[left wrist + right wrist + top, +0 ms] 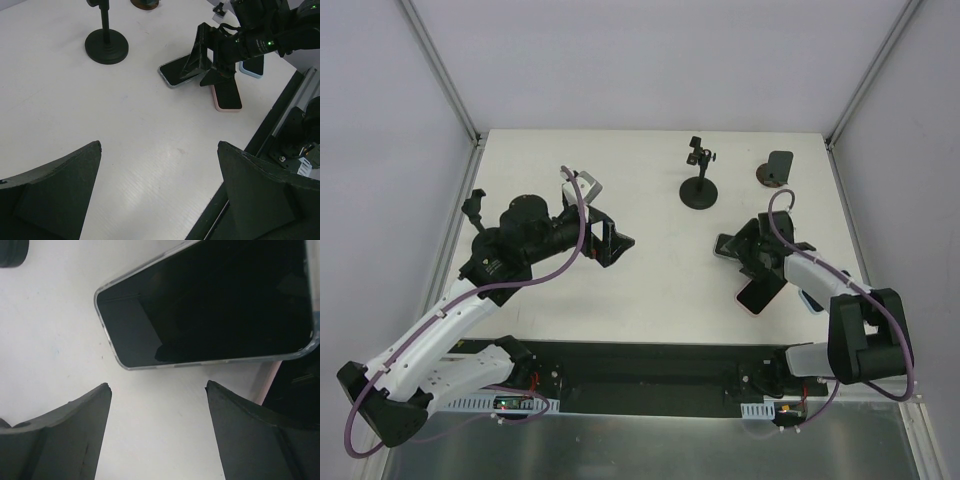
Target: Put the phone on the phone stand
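Right wrist view: we find the right fingers (60,435) apart above the phone (210,305), flat on the counter (50,315) at right, left fingers (55,195) also apart; closing may catch the pink phone (227,100) beside it.

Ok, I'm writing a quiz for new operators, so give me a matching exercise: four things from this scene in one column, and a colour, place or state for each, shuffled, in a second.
Things:
1. left gripper
2. right gripper
3. pink-edged phone
4. round-base stand

Descriptions:
A. black, upright, on the far side of the table
B. open, right at the clear-edged phone
C. lying flat, screen up
D. open over bare surface, holding nothing

Pairs: 1-D, 2-B, 3-C, 4-A
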Action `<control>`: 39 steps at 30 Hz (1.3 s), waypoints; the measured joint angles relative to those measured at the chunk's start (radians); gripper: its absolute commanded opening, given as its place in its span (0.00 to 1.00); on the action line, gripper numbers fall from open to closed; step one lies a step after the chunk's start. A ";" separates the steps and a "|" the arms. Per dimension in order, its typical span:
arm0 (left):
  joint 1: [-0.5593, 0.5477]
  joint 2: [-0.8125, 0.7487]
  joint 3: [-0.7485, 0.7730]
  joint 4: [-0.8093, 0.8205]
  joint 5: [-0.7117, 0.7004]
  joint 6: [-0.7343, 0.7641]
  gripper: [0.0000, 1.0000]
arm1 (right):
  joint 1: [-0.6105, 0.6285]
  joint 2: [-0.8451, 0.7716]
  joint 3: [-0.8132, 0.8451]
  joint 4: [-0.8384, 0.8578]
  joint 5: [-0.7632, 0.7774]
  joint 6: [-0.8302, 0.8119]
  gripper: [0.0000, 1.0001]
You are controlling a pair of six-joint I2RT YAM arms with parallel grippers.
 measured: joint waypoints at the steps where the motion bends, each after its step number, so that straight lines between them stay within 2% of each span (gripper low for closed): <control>1: 0.000 -0.002 0.000 0.000 0.000 0.000 0.99 | -0.010 0.008 0.000 0.006 0.001 0.004 0.81; 9: 0.000 -0.011 0.000 0.000 0.002 0.000 0.99 | -0.105 0.083 0.032 0.022 0.029 0.026 0.84; 14: 0.000 -0.011 0.000 0.000 0.003 0.000 0.99 | -0.153 0.182 0.136 0.003 0.047 -0.013 0.97; 16: 0.000 -0.011 0.000 0.000 0.006 0.000 0.99 | -0.172 0.249 0.226 -0.035 0.045 -0.051 1.00; 22: 0.000 -0.021 0.000 0.000 0.006 -0.001 0.99 | -0.183 0.445 0.560 -0.184 0.035 -0.206 0.96; 30: 0.000 -0.033 0.000 0.000 0.018 -0.015 0.99 | -0.126 0.394 0.546 -0.341 0.091 -0.221 0.96; 34: 0.000 -0.033 0.000 0.000 0.037 -0.023 0.99 | -0.087 0.459 0.679 -0.532 0.171 -0.164 0.96; 39: 0.000 -0.033 0.000 0.000 0.052 -0.026 0.99 | -0.067 0.534 0.778 -0.612 0.212 -0.071 0.96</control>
